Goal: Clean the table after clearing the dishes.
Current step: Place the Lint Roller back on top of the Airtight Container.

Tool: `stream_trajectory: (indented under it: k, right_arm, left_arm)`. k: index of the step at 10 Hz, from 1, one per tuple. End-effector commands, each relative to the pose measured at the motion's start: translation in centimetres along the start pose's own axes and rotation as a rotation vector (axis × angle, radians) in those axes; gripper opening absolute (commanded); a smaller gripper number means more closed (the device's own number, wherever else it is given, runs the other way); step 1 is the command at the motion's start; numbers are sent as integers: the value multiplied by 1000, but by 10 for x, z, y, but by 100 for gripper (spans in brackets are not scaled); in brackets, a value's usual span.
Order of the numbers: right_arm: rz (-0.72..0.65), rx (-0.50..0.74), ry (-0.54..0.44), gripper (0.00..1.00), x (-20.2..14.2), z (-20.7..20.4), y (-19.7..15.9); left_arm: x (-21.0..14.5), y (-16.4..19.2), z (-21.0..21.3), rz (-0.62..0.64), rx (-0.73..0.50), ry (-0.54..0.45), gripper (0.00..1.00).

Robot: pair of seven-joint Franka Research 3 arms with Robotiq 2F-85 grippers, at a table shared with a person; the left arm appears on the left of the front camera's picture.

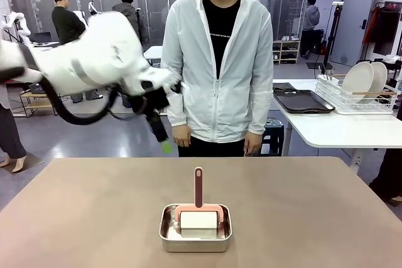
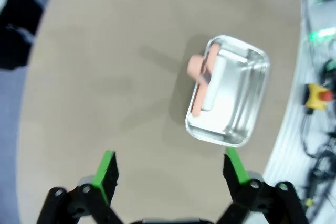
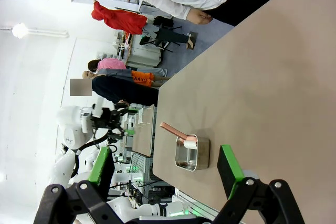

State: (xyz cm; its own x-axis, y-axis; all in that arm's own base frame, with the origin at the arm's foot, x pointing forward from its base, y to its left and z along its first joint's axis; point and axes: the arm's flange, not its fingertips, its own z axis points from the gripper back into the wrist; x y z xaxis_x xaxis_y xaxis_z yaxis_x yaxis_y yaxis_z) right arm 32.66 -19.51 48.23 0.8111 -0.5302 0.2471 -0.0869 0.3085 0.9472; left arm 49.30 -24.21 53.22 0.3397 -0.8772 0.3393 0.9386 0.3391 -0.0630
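The pinkish-brown tabletop (image 1: 94, 218) carries 1 small steel pan (image 1: 195, 236) near its robot-side edge, with a pink-handled white roller (image 1: 198, 214) resting inside the pan.

The bench (image 1: 94, 211) lies bare over nearly all of its top, so a hand could sweep freely along its left side, its right side and the far strip in front of the person (image 1: 217, 61). The one obstacle on it is a small steel pan (image 1: 195, 230) near the robot's edge at the middle, holding a roller (image 1: 198, 218) whose pink handle (image 1: 198, 186) sticks up above the rim. The left gripper (image 1: 162, 136) hangs in the air above the far left part of the bench, its fingers (image 2: 106, 169) spread wide, with open space beneath. The person's hands (image 1: 182, 135) hang just beyond the far edge.
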Motion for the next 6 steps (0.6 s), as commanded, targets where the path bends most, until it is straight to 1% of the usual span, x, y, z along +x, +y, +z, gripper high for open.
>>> stream_trajectory:
  k: [1,2,3,4,5,6]
  right_arm:
    - [4,8,3,100,-1,0,3]
    - [4,8,3,100,-1,0,3]
    - [4,8,3,100,-1,0,3]
    - [4,8,3,100,-1,0,3]
    - [4,8,3,100,-1,0,3]
    - [4,8,3,100,-1,0,3]
  left_arm:
    - [-56,-8,47,291,-29,-114,100]
    - [-91,-7,72,416,-94,-193,100]
    - [-124,-7,89,514,-114,-202,100]
    - [-165,-4,107,637,-115,-210,100]
    - [-210,1,126,749,-136,-319,100]
    - [-261,6,141,852,-153,-485,100]
